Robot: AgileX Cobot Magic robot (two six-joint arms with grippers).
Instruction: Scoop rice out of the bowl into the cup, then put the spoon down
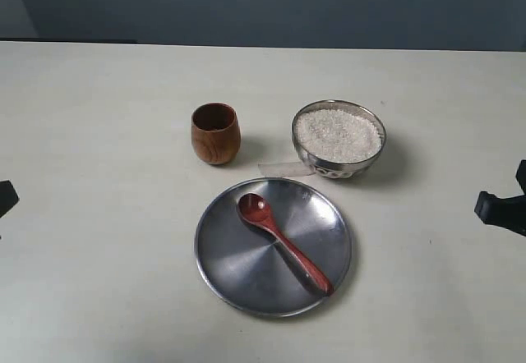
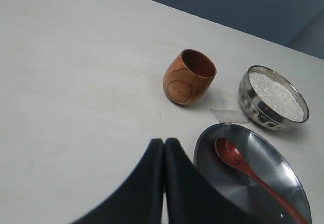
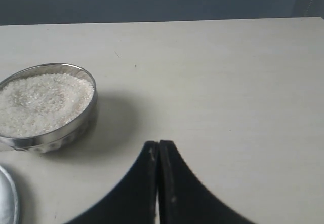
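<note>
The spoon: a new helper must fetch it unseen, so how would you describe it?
On the pale table, find the flat steel plate, the largest thing there. The spoon lies across it, head toward the cup. It alone is long, slim and reddish-brown; the cup is brown but round and upright.

I see soft, even light falling from above and a little left in the exterior view. The cup [image 1: 215, 133] and bowl [image 1: 339, 139] throw faint, blurred shadows rightward on the pale table [image 1: 99, 174]. The plate [image 1: 238, 264] carries a dull streaky sheen without hard glare. The rice [image 1: 338, 135] looks nearly washed out. All frames are slightly soft.
</note>
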